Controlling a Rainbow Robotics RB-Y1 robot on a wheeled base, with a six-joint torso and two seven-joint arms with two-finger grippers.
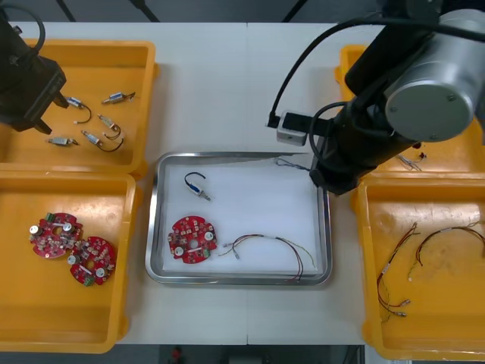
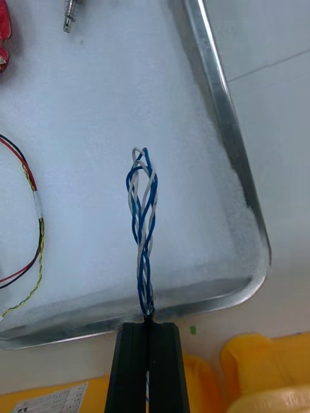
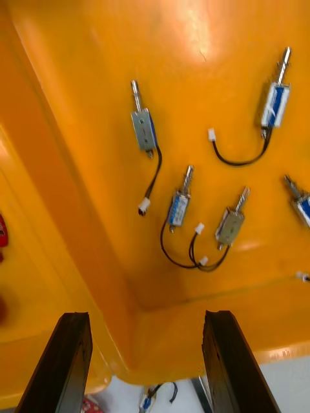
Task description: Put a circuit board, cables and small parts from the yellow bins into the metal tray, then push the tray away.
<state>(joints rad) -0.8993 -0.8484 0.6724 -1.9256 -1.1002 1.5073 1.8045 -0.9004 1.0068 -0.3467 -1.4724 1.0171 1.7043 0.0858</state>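
Cable placement: our right end effector [image 2: 148, 324], clamped on the twisted blue and white cable [image 2: 143, 213], hangs over the metal tray [image 2: 219, 110]; we'd release next; our left end effector [image 3: 145, 315], spread, hovers over small metal parts [image 3: 143, 126].

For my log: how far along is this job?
Done: circuit board, red and yellow cable, small metal part lie in metal tray. In hand: right end effector holds twisted blue and white cable over it; left end effector open above a yellow bin. Remaining: release, push tray.
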